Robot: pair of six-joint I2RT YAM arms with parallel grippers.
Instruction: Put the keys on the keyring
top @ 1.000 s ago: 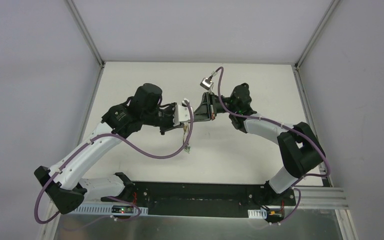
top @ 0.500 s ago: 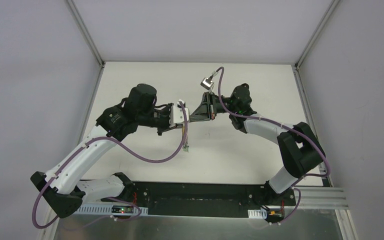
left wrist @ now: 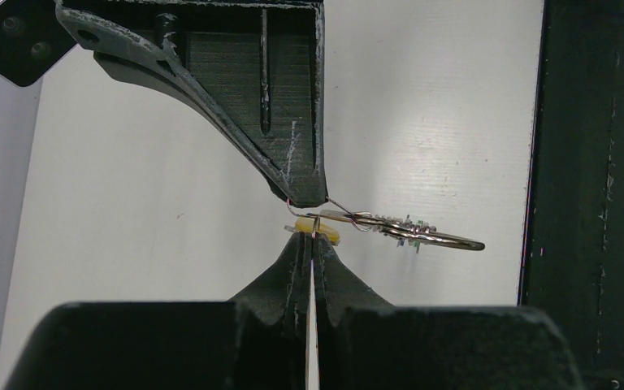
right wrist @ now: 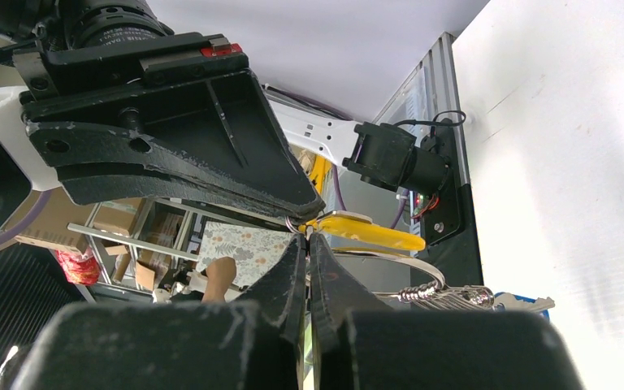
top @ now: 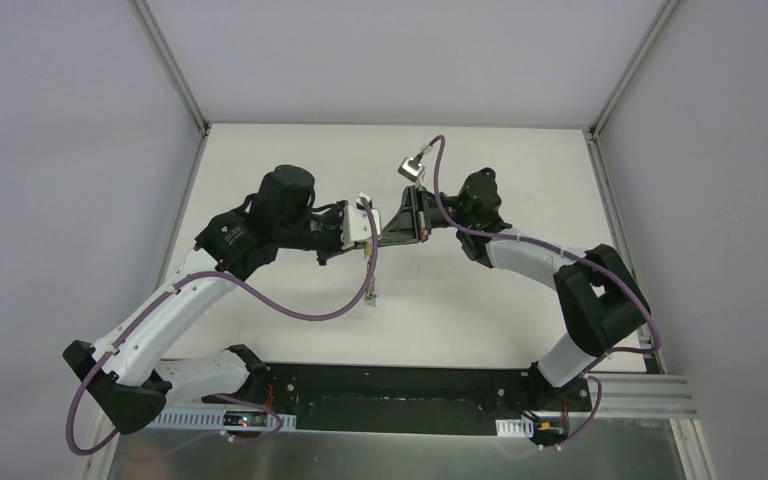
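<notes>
My left gripper (top: pixel 368 236) and right gripper (top: pixel 380 232) meet tip to tip above the table's middle. In the left wrist view my left gripper (left wrist: pixel 313 234) is shut on the thin wire of the keyring (left wrist: pixel 447 239), with the yellow key head (left wrist: pixel 325 236) right behind the tips. The right fingers (left wrist: pixel 292 122) come down from above, and ring wire shows on both sides of their tip. In the right wrist view my right gripper (right wrist: pixel 307 237) is shut at the same spot. The yellow key (right wrist: pixel 374 233), the silver ring (right wrist: pixel 410 266) and the blue-headed key (right wrist: pixel 520 303) trail off to the right. A green bit (left wrist: pixel 413 244) shows among the silver keys.
The bunch of keys (top: pixel 371 292) hangs below the grippers over the white table (top: pixel 500 160). The black base plate (top: pixel 390 385) lies along the near edge. Grey walls stand left, right and behind.
The left gripper drew back left a little, then returned right. The right gripper stayed in about the same place, tip to tip with it. The hanging keys stayed in about the same place.
</notes>
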